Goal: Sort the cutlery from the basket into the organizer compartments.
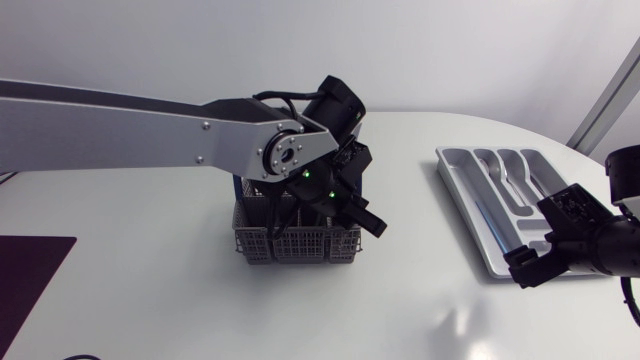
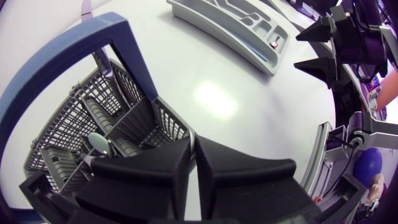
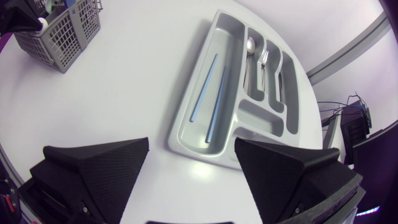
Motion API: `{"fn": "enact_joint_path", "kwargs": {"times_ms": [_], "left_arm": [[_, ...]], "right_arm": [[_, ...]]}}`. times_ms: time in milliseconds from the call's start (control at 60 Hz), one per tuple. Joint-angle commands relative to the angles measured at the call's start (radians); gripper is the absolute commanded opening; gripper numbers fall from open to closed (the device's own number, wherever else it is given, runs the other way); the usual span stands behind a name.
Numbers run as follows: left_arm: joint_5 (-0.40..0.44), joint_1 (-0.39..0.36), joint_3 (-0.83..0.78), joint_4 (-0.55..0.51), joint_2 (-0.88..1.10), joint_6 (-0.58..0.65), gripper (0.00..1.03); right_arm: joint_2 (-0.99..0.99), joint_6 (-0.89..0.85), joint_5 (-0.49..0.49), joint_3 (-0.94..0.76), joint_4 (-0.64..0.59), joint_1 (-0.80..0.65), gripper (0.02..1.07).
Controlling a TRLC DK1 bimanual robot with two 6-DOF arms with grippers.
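Spoon stands bowl-up in the basket, just beside your left gripper, the nearer one. Its fingers are pressed almost together with nothing between them. Right gripper hangs spread wide by the organizer, well apart from the basket.

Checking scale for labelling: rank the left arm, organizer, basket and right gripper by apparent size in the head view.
1. Left arm, largest by far.
2. Organizer.
3. Basket, partly hidden by the arm, so its gap to the organizer is unsure.
4. Right gripper, smallest.
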Motion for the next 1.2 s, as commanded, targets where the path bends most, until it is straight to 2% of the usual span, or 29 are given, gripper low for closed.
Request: {"fn": "enact_joint_path", "kwargs": {"times_ms": [0,733,850,967,1067,1183], "left_arm": [[0.001,-0.009,0.026,-0.024,0.003,-0.014,0.03],[0.021,0.004,0.01,-0.067,-0.209,-0.012,0.03],[0.034,0.007,0.003,-0.069,-0.249,-0.011,0.03],[0.075,0.021,-0.008,-0.069,-0.29,-0.006,0.03],[0.152,0.049,-0.024,-0.069,-0.318,-0.005,0.03],[0.234,0.078,-0.037,-0.073,-0.333,0.004,0.03]], "right_arm": [[-0.016,0.021,0.009,-0.021,-0.011,0.013,1.01],[-0.082,0.055,0.035,-0.013,-0.022,0.112,1.01],[-0.144,0.05,-0.032,-0.008,-0.006,0.129,1.01],[-0.209,-0.004,-0.147,-0.008,0.021,0.158,1.0],[-0.227,0.007,-0.213,0.004,0.038,0.181,1.0],[-0.183,0.032,-0.246,0.05,0.031,0.247,1.0]]}}
